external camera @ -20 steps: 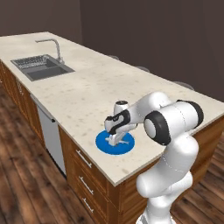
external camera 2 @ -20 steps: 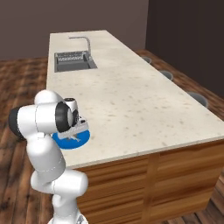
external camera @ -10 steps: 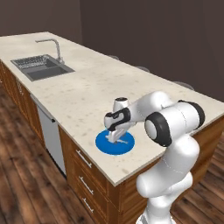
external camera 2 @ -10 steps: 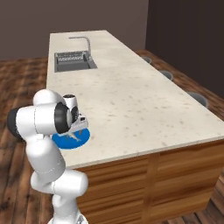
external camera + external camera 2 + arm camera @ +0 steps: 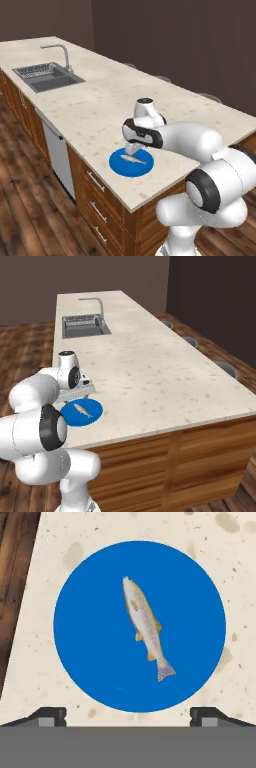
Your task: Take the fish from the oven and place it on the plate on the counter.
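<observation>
I see the fish [image 5: 144, 628] lying flat near the middle of the plate [image 5: 90, 662], which sits close to the near edge of the surface [image 5: 105, 105]. My pincer [image 5: 128, 717] hangs just above them, fingers spread wide apart and holding nothing.

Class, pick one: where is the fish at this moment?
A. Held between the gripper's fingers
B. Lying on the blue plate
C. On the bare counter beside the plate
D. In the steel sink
B: the fish lies flat inside the plate, with the gripper open above it.
</observation>
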